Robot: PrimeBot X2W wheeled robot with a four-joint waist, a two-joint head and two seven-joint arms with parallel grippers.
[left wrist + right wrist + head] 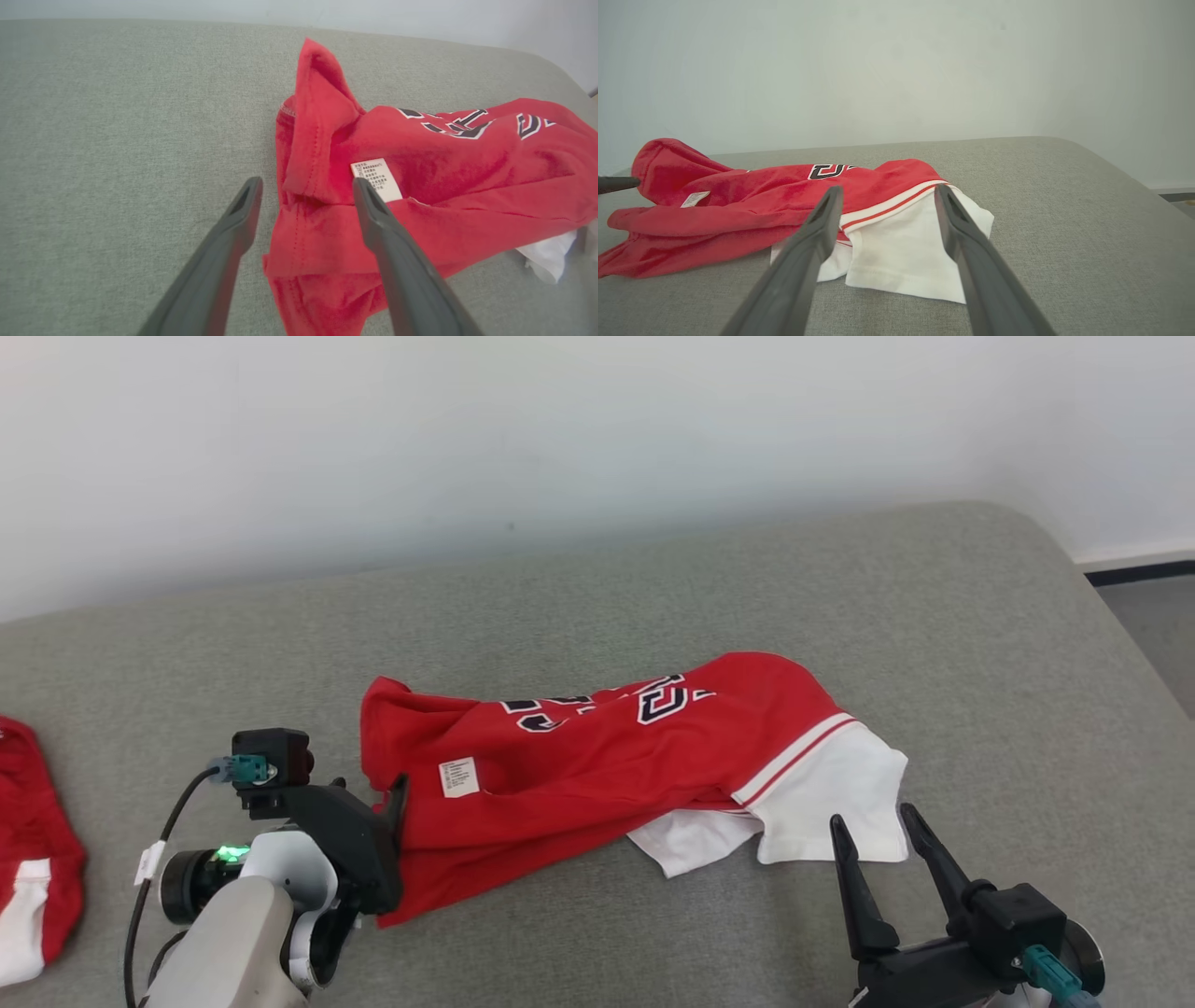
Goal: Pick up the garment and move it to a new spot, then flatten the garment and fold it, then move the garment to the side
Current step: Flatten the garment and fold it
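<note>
The garment (597, 756) is a red shirt with white sleeves and dark lettering. It lies crumpled on the grey cushion (747, 579), with a white care label (458, 777) facing up. My left gripper (397, 793) is at the garment's left edge. In the left wrist view the gripper (306, 184) is open, its fingers straddling a raised red fold (322, 140) without pinching it. My right gripper (873, 817) is open just in front of the white sleeve (840, 793). In the right wrist view that gripper (887, 189) points at the sleeve (901, 252), holding nothing.
A second red and white piece of clothing (28, 859) lies at the cushion's left edge. The white wall (560, 429) runs behind the cushion. Floor (1158, 616) shows past the cushion's rounded right edge. Bare cushion lies behind and to the right of the garment.
</note>
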